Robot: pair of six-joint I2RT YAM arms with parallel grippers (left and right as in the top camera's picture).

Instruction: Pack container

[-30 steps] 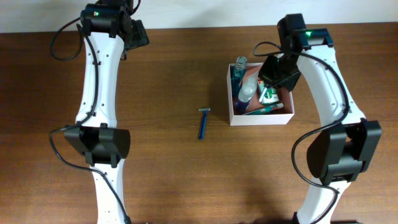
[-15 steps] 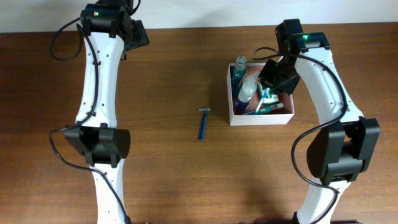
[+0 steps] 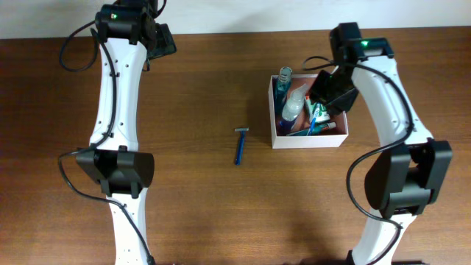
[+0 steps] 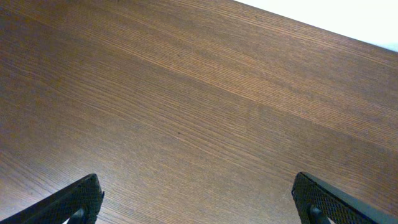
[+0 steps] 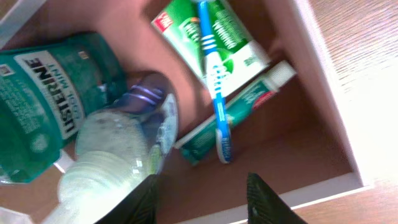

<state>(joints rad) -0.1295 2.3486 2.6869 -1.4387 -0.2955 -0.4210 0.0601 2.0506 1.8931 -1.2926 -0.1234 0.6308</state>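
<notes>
The container (image 3: 309,141), a white-walled box with a pinkish-brown floor, stands right of centre on the table. Seen close in the right wrist view, the container (image 5: 323,81) holds a teal mouthwash bottle (image 5: 37,93), a clear bottle (image 5: 118,143), a green toothpaste box (image 5: 233,40), a toothpaste tube (image 5: 249,102) and a blue toothbrush (image 5: 214,81) lying across them. My right gripper (image 5: 205,193) hovers above the box, open, with nothing between its fingers. A blue razor (image 3: 240,146) lies on the wood mid-table. My left gripper (image 4: 196,199) is open over bare wood at the far left.
The wooden table's far edge (image 4: 323,25) meets a white wall just beyond the left gripper. In the overhead view the left gripper (image 3: 162,40) sits at the back left and the right gripper (image 3: 327,92) over the box. Both arm bases stand near the front.
My right gripper's jaws have parted above the container and the wrist has shifted slightly. The left arm and the razor have not moved.
</notes>
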